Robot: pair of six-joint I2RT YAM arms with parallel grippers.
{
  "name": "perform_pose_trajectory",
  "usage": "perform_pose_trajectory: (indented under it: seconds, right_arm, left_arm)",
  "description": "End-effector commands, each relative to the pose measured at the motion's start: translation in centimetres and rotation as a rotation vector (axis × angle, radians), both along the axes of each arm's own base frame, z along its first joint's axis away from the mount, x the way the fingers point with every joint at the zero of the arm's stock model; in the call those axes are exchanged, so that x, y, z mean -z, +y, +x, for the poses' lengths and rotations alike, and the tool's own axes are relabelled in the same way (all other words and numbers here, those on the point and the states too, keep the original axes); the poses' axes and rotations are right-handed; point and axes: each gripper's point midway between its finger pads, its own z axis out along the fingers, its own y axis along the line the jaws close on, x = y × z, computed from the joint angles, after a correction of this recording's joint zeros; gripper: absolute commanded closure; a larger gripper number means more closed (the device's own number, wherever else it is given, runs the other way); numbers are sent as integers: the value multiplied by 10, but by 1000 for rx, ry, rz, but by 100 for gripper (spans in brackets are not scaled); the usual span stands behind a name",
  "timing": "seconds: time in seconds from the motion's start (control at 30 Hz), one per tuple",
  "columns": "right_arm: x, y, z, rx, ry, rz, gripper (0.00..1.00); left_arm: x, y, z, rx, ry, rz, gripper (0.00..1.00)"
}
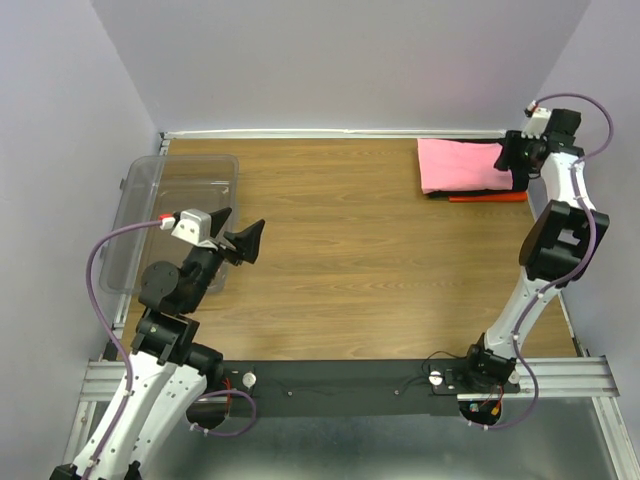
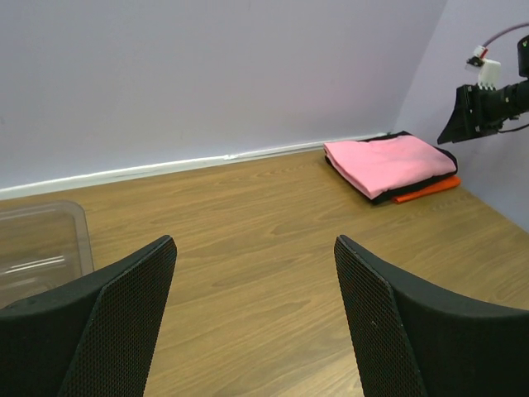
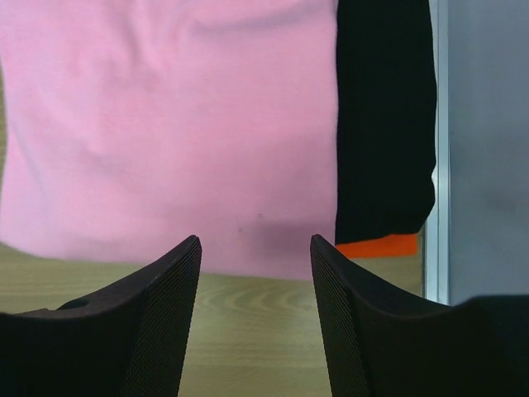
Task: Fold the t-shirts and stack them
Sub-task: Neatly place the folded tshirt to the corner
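Nearest, on the left, the left gripper (image 2: 254, 245) hangs with its jaws spread wide and nothing between them, above the near end of a clear plastic tub (image 1: 150, 200) and well apart from the clothes. Beyond it lies bare wooden table (image 1: 350, 250). In the far right corner the three t-shirts sit as one folded stack: the pink t-shirt (image 1: 460, 165) on top, the black t-shirt (image 3: 384, 124) under it and poking out on the right, and the orange-red t-shirt (image 1: 490, 198) at the bottom, visible only as a thin strip along the near edge. The right gripper (image 1: 510, 155) hovers at the stack's right side, jaws parted and empty; whether the fingertips touch the cloth I cannot tell. These look like light, limp cotton that should sag and unfold if lifted by a single layer, and the layers would likely slide over one another under a sideways push. The safest hold is probably a pinch across a folded edge, taking every layer of one shirt together, or a gentle press from above to square the pile. The pink shirt is a flat, smooth rectangle with faint soft creases, its edges fairly even; the stack seems complete or nearly so, with only small offsets between layers.
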Motion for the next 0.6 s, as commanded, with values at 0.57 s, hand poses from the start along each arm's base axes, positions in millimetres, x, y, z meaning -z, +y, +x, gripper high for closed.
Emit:
perform_pose_trajectory:
  seconds: [0.57]
  right_arm:
    - [24, -36, 7, 183, -113, 61, 37]
  left_arm:
    - [14, -4, 11, -1, 41, 20, 15]
